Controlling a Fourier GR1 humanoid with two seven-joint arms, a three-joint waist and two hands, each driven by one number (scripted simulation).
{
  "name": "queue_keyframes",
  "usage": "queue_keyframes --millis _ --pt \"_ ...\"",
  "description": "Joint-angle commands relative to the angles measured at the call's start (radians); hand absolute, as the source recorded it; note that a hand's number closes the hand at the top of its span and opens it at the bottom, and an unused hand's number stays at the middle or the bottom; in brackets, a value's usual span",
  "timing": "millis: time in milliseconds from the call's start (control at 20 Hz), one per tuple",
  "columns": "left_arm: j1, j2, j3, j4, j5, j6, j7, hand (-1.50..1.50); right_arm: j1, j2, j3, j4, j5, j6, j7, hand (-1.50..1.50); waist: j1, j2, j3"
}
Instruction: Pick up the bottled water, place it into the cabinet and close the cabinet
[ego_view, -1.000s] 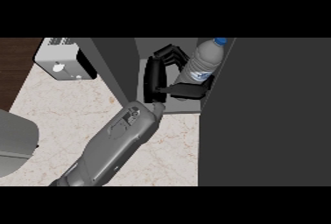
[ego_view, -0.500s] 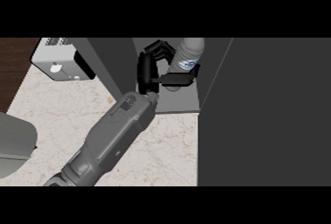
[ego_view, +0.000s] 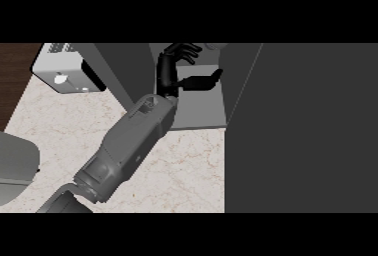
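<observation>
Now the hand (ego_view: 179, 67) is deep inside the cabinet (ego_view: 199, 107), fingers (ego_view: 186, 49) open, the barely visible bottle (ego_view: 214, 46) already released.

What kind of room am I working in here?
Most likely a kitchen: a pale marble-patterned counter, a dark grey cabinet with its door open, and a white boxy appliance, perhaps a toaster, at the back. One black hand reaches into the cabinet.

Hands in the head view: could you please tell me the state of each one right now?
Left hand: open inside the cabinet, thumb spread, nothing between thumb and fingers.
Right hand: not in view.
</observation>
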Motion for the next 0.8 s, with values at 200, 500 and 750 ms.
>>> queue_keyframes --millis 200,500,750 --pt "-0.104 -0.003 0.011 0.204 -0.045 -0.009 -0.013 -1.5 -0.024 0.001 0.011 -0.04 -0.077 0.003 0.037 -1.5 -0.007 0.004 0.0" --pt "-0.185 0.032 0.071 0.253 -0.023 -0.104 0.0 -1.5 -0.005 -0.016 -0.028 -0.077 -0.103 -0.001 0.046 -1.5 -0.005 0.005 0.0" --pt "-0.132 0.038 0.106 0.202 0.006 -0.181 -0.09 -1.5 0.037 0.022 0.018 -0.112 -0.078 0.003 0.04 -1.5 0.005 -0.003 -0.001"
